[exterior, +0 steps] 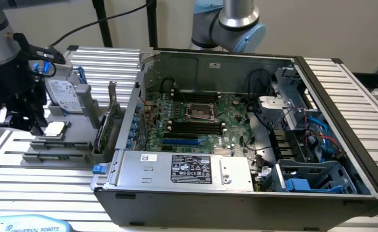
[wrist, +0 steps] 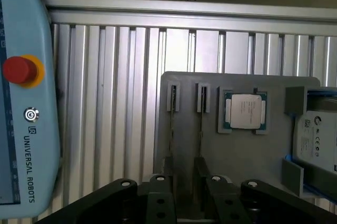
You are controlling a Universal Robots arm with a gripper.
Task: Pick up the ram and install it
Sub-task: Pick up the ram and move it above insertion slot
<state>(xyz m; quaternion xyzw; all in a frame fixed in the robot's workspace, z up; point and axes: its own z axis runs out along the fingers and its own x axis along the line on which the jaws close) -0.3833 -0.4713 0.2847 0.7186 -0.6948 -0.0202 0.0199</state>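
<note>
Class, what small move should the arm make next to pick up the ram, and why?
Probably centre the open gripper over one ram stick: it hangs empty above the grey holder, and its gap seems to fall between the two sticks.

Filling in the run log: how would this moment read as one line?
gripper: above holder | jaws: open, empty | ram: in holder slot, not held

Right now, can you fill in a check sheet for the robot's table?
Surface: slatted aluminium table.
Job's things: ram on edge in a slot of the grey holder; open computer case with motherboard.
Clutter: processor chip, hard drive, upright green card on the holder.
Grippers: gripper open, over the ram slots, holding nothing.
Cables: blue cables inside the case.
Surroundings: teach pendant with red button.
</note>
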